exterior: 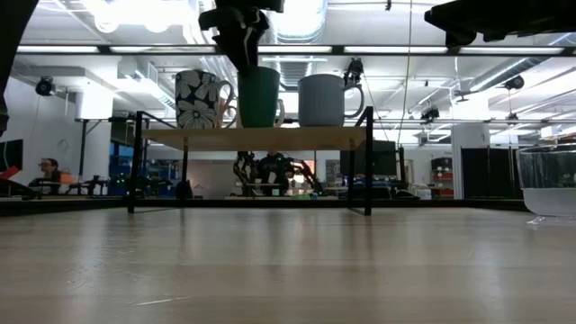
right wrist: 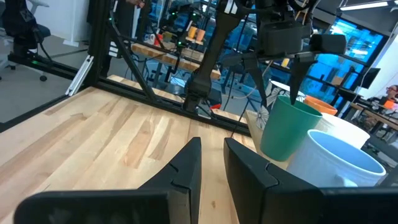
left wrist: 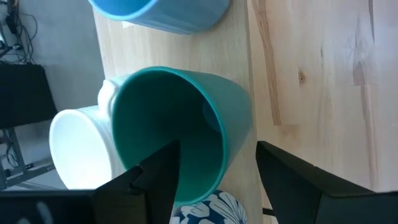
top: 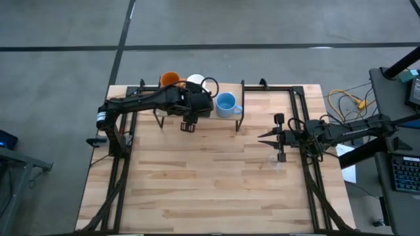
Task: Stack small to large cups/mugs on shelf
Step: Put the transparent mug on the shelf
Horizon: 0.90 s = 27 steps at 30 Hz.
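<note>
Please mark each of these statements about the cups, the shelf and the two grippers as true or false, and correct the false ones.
1. The dark green cup stands on the low light-wood shelf. True.
2. The left gripper is open, with one finger inside the green cup and one outside. True.
3. The light blue mug lies on its side on the large wooden tabletop. False: it stands upright on the shelf, beside the green cup.
4. The right gripper holds the clear glass. False: it holds nothing; its narrow jaws are empty over the table, and the glass stands on the tabletop.
5. The white mug with dark flower markings is on the shelf. True.
</note>
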Motion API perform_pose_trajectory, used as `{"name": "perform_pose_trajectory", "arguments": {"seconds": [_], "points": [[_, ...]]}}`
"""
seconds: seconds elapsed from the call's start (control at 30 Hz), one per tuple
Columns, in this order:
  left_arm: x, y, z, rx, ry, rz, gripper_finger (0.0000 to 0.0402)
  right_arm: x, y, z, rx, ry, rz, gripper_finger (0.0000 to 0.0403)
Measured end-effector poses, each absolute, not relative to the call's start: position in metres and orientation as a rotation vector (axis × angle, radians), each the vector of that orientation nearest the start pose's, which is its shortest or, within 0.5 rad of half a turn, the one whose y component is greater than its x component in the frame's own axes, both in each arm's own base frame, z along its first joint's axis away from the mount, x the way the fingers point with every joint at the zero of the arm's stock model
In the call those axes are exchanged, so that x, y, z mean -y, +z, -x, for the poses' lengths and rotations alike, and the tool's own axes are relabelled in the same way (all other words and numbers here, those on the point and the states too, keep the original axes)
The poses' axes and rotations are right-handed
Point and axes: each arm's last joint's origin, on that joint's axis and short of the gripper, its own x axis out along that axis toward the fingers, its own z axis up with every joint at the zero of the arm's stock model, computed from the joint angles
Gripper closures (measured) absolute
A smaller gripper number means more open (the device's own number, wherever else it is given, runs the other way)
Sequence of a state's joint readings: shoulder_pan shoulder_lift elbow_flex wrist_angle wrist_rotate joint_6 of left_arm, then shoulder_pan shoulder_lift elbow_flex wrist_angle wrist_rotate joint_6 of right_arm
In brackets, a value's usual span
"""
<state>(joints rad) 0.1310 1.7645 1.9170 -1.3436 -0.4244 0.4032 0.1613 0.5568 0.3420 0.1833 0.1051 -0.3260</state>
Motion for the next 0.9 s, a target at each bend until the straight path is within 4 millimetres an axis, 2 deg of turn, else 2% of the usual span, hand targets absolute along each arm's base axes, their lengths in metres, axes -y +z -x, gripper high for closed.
{"name": "perform_pose_trajectory", "arguments": {"seconds": [0.33, 0.63, 0.9], "points": [[-0.055, 0.389, -0.330, -1.231, 0.258, -0.527, 0.0204, -0.020, 0.246, -0.143, -0.022, 0.061, 0.329, 0.0339], [-0.053, 0.415, -0.317, -1.144, 0.282, -0.539, 0.0204, -0.020, 0.246, -0.143, -0.022, 0.061, 0.326, 0.0339], [-0.032, 0.427, -0.305, -1.035, 0.292, -0.450, 0.0210, -0.020, 0.246, -0.143, -0.022, 0.060, 0.316, 0.0339]]}}
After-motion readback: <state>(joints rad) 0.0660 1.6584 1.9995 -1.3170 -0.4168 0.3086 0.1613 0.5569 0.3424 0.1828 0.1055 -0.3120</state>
